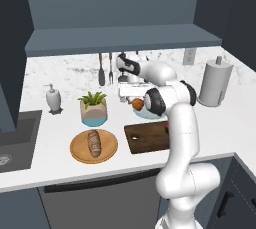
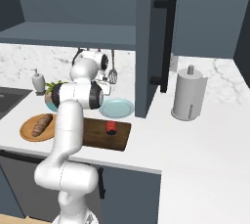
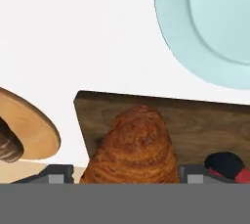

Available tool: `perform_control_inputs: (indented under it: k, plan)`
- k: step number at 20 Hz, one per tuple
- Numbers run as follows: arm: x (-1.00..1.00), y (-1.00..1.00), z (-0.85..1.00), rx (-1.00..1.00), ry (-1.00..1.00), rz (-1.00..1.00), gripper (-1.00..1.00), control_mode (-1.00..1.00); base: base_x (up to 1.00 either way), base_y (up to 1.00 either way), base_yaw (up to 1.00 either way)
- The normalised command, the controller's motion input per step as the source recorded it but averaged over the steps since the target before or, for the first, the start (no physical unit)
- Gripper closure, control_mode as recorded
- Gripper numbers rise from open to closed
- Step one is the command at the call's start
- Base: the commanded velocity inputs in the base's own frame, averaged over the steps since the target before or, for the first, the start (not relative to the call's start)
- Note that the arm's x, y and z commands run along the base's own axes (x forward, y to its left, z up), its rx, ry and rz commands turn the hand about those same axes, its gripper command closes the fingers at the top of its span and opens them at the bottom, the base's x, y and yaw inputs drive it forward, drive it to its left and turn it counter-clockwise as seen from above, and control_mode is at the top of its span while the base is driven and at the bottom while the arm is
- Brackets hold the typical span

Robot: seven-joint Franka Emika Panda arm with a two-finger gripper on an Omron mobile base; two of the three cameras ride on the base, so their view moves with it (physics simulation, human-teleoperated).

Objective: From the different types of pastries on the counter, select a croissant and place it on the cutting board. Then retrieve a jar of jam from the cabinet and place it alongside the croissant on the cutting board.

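Observation:
My gripper [image 3: 124, 176] is shut on the orange-brown croissant [image 3: 134, 149], which sits between the two finger tips. In the left base view the croissant [image 1: 138, 105] hangs under the gripper [image 1: 135, 99], above the counter [image 1: 50, 133] and just behind the dark cutting board [image 1: 145, 139]. Seen from the hand, the cutting board [image 3: 200, 123] lies below the croissant. A jar of jam [image 2: 111, 127] with a red top and a black bottom stands on the cutting board [image 2: 93, 137]; it appears as jar [image 3: 225, 165] beside the right finger. The dark ridged loaf [image 1: 94, 143] is the other pastry.
The loaf lies on a round wooden plate [image 1: 80, 152]. A light-blue plate [image 2: 117, 107] sits behind the board. A potted plant [image 1: 93, 108], soap dispenser [image 1: 53, 98], paper towel roll [image 1: 215, 83] and sink [image 1: 15, 143] stand around. The cabinet shelf [image 1: 125, 38] hangs overhead; its door [image 2: 146, 47] stands open.

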Motion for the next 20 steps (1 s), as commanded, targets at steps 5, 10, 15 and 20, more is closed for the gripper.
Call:
perform_control_inputs:
  k: [5,10,15,20]
  plan:
    - [-1.00,0.20,-0.76,-0.01,-0.24,0.01,1.00,-1.00,0.00,0.00,0.00]
    - [-1.00,0.33,0.66,-0.18,-0.75,0.04,1.00,-1.00,0.00,0.00,0.00]
    - [-1.00,0.01,0.53,-0.25,-0.89,0.00,1.00,-1.00,0.00,0.00,0.00]
    - [-0.34,-0.04,0.67,0.05,-0.07,0.00,1.00,-1.00,0.00,0.00,0.00]
